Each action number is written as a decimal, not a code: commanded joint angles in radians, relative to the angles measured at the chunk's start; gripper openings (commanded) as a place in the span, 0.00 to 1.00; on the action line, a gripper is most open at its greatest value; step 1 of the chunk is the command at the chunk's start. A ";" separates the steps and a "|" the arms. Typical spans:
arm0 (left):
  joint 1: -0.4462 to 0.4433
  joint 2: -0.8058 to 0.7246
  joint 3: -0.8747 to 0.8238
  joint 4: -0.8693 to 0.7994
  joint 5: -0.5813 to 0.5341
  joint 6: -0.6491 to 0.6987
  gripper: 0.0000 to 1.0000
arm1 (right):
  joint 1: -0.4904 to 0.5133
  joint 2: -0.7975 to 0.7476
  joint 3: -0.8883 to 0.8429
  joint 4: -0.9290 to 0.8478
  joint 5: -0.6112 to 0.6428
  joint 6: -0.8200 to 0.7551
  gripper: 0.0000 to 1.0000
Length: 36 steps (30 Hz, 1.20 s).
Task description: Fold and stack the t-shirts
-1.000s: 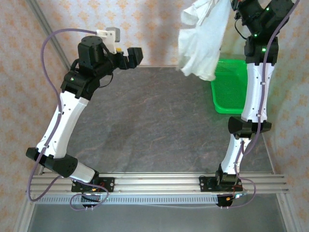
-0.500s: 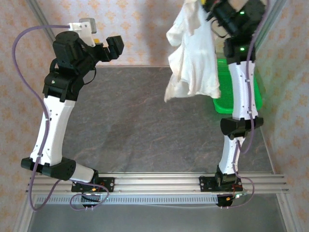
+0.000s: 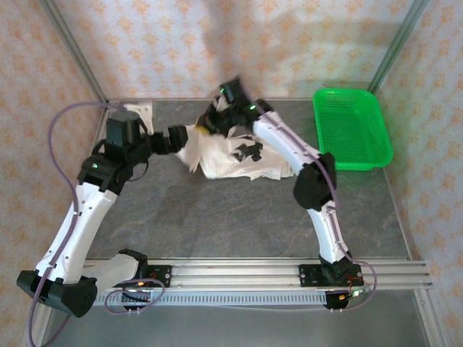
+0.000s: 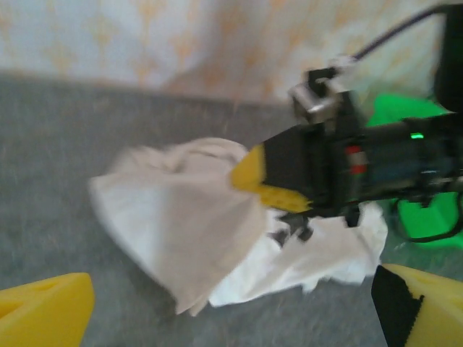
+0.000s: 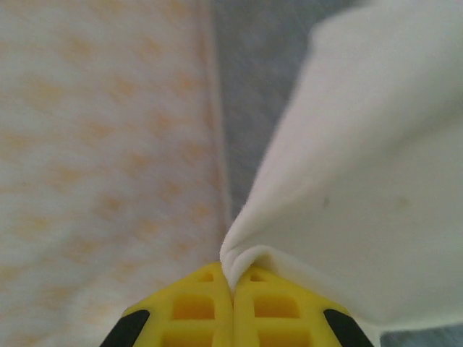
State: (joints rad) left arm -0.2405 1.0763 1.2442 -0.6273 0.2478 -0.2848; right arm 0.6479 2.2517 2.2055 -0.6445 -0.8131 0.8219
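Shirt (image 3: 242, 160) is out of the air and now lies crumpled on the worktop (image 3: 217, 217) at 12 o'clock, black print up. Right claw (image 5: 233, 283) stays clamped on a cloth edge. Left claw (image 3: 176, 137), jaws apart, has moved in at the shirt's 9 o'clock. Looks like spreading starts; no fold yet.
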 commanded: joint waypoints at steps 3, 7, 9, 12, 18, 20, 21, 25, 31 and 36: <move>-0.014 -0.073 -0.167 -0.007 -0.046 -0.058 1.00 | 0.041 0.059 -0.008 -0.027 -0.046 -0.029 0.00; -0.014 -0.090 -0.255 0.002 -0.053 -0.081 1.00 | 0.035 0.073 -0.018 -0.046 -0.055 -0.043 0.00; -0.016 -0.080 -0.284 -0.009 -0.046 -0.108 1.00 | 0.028 0.072 -0.052 -0.073 -0.040 -0.059 0.00; -0.016 -0.064 -0.324 -0.019 -0.054 -0.184 1.00 | 0.011 0.044 -0.155 -0.049 -0.012 -0.059 0.00; -0.016 0.006 -0.357 -0.053 -0.063 -0.338 0.97 | -0.013 -0.001 -0.355 0.023 0.007 -0.028 0.00; -0.016 0.033 -0.363 -0.065 -0.059 -0.371 0.97 | -0.018 -0.013 -0.405 0.045 0.021 -0.016 0.00; -0.016 0.045 -0.371 -0.064 -0.057 -0.384 0.96 | -0.021 -0.019 -0.434 0.071 0.022 -0.001 0.01; -0.016 0.098 -0.393 -0.063 -0.037 -0.428 0.90 | -0.031 -0.028 -0.491 0.123 0.011 0.033 0.13; -0.018 0.177 -0.421 -0.086 0.059 -0.530 0.84 | -0.058 -0.095 -0.538 0.134 0.018 0.001 0.48; -0.031 0.234 -0.445 -0.039 0.099 -0.599 0.83 | -0.080 -0.169 -0.529 0.022 0.054 -0.153 0.60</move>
State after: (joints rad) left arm -0.2573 1.2850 0.8169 -0.6689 0.3073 -0.8089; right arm 0.5804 2.1651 1.6711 -0.5495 -0.8032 0.7746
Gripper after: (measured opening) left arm 0.836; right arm 0.589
